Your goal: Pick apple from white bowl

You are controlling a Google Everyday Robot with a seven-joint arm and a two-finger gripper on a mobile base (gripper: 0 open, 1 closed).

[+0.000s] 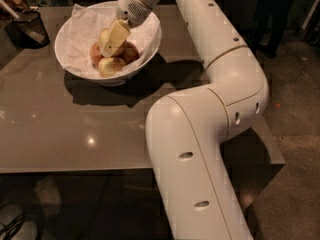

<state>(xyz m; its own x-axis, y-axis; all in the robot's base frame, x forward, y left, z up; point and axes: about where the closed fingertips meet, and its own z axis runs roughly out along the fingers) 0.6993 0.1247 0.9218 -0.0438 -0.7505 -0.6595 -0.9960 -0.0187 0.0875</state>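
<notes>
The white bowl, lined with crinkled white paper, stands at the table's far left. Several apples lie in it. The pale yellow apple sits high in the pile, partly hidden by my gripper. My gripper reaches down into the bowl from the upper right and lies right against this apple, over the pile. Redder apples lie on either side. A yellow-orange apple lies at the front of the pile.
A dark mesh cup stands at the table's far left corner, beside the bowl. My white arm rises in the foreground and crosses the table's right half. The brown table ends in a near edge below the bowl.
</notes>
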